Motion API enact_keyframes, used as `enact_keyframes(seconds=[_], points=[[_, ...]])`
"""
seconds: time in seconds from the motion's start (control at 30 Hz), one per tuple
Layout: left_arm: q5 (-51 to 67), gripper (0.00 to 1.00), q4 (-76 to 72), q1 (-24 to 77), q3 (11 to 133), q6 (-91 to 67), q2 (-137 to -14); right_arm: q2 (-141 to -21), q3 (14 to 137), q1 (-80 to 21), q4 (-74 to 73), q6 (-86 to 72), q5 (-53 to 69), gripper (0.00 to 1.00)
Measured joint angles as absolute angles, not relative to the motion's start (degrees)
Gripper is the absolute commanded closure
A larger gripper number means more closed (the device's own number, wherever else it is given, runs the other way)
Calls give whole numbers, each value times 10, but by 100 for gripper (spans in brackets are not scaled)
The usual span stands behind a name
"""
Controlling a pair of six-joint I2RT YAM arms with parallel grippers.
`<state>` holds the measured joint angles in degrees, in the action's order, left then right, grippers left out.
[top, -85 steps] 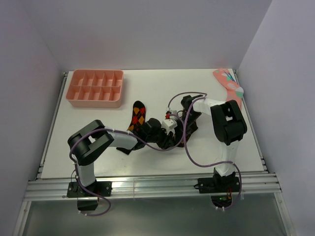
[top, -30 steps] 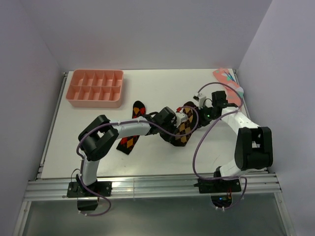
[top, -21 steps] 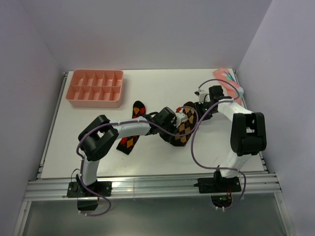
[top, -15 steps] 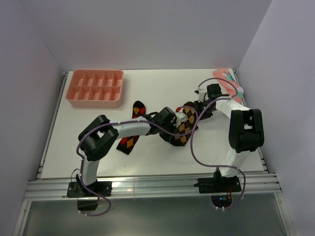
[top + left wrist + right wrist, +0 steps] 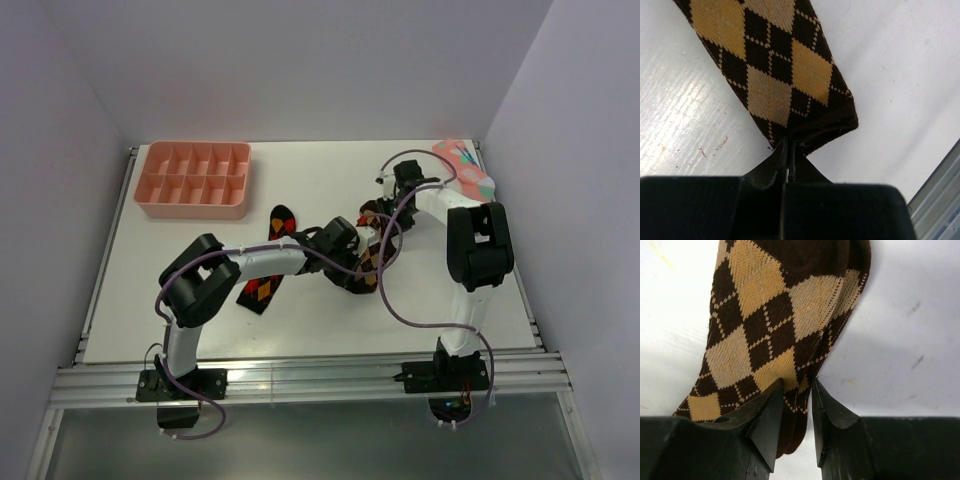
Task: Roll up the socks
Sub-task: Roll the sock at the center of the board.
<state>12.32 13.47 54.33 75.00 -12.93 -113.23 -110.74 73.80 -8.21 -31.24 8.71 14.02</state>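
The tan-and-orange argyle sock [image 5: 368, 262] lies mid-table, running from far to near. My left gripper [image 5: 353, 279] is shut on its near end; in the left wrist view the fingers [image 5: 788, 150] pinch the dark cuff of the sock [image 5: 775, 70]. My right gripper [image 5: 376, 209] is at the sock's far end; in the right wrist view its fingers [image 5: 794, 405] are nearly together with the sock's folded edge [image 5: 765, 315] between them. The red-and-orange argyle sock [image 5: 260, 289] lies flat to the left, and my left forearm crosses over it.
A pink compartment tray [image 5: 195, 178] stands at the far left. A pink sock with teal and white marks [image 5: 465, 165] lies in the far right corner. The table's metal rail [image 5: 300, 380] runs along the near edge.
My right gripper has swung from the near end of the tan sock onto its far end. My left gripper has closed on the near end without moving.
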Motion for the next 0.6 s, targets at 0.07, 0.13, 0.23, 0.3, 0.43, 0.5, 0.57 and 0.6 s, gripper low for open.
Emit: enact_keyframes(seconds=[0.07, 0.13, 0.23, 0.3, 0.43, 0.5, 0.57, 0.6], points=[[117, 100, 137, 543, 752, -128, -1132, -1122, 760, -90, -323, 86, 135, 64], [112, 100, 140, 543, 753, -128, -1132, -1139, 786, -101, -333, 84, 131, 64], [107, 100, 148, 540, 756, -128, -1132, -1158, 815, -118, -342, 83, 128, 64], [107, 100, 155, 535, 760, -128, -1133, -1166, 828, -131, -345, 84, 125, 64], [110, 100, 173, 521, 775, -128, -1141, -1174, 840, -150, -345, 83, 126, 64], [116, 100, 180, 515, 785, -127, -1151, -1174, 840, -152, -345, 83, 132, 63], [126, 100, 188, 510, 796, -127, -1161, -1173, 838, -148, -342, 81, 141, 62], [132, 100, 190, 507, 800, -127, -1164, -1172, 835, -143, -339, 79, 149, 62]])
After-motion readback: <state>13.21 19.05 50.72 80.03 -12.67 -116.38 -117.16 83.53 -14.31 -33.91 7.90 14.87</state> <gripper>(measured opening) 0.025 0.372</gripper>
